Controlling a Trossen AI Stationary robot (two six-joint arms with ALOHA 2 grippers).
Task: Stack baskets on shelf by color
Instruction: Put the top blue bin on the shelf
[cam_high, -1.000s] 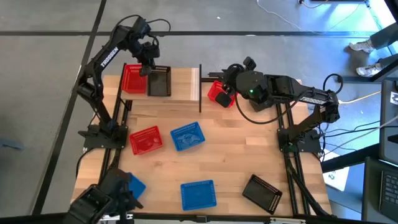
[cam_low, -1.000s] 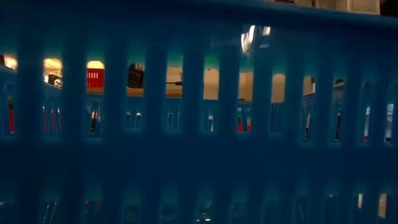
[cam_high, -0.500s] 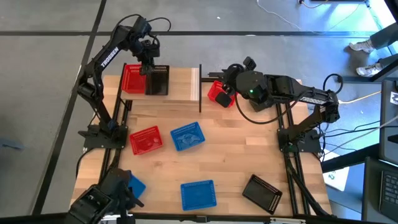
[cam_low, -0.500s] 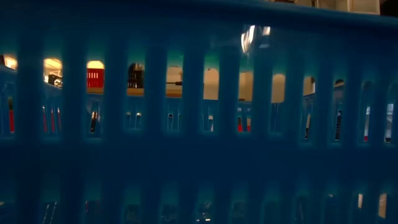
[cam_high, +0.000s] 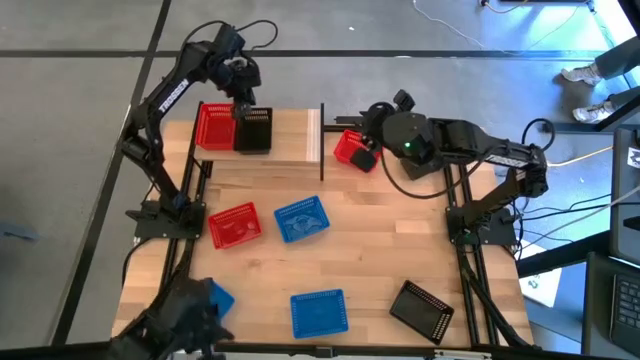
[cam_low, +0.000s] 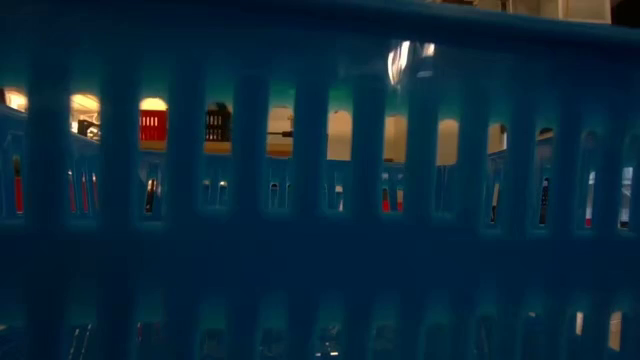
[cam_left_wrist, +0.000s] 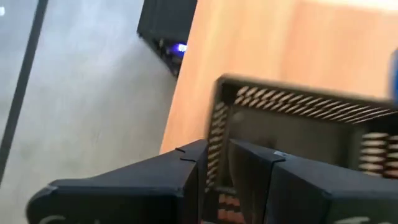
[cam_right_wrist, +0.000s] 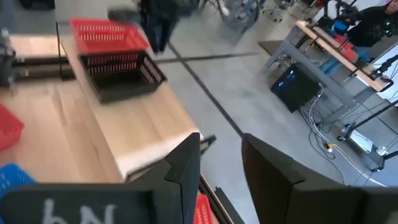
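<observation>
high view: left gripper (cam_high: 243, 108) slightly open at far wall of black basket (cam_high: 254, 131), beside red basket (cam_high: 214, 126) on shelf (cam_high: 290, 140); right gripper (cam_high: 362, 147), parted and empty, near second red basket (cam_high: 350, 150); risk of dragging or tipping black basket off far edge on lifting.

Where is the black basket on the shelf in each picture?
High view: the black perforated plastic basket sits on the pale wooden shelf, beside the red perforated plastic basket, under the left pincer.
Low view: tiny, seen through the blue slats, right of the red one.
Left wrist view: fills the middle, its wall between the pincer's fingers.
Right wrist view: upper left, in front of the red basket.
Shared landmark: the red basket next to it.
</observation>
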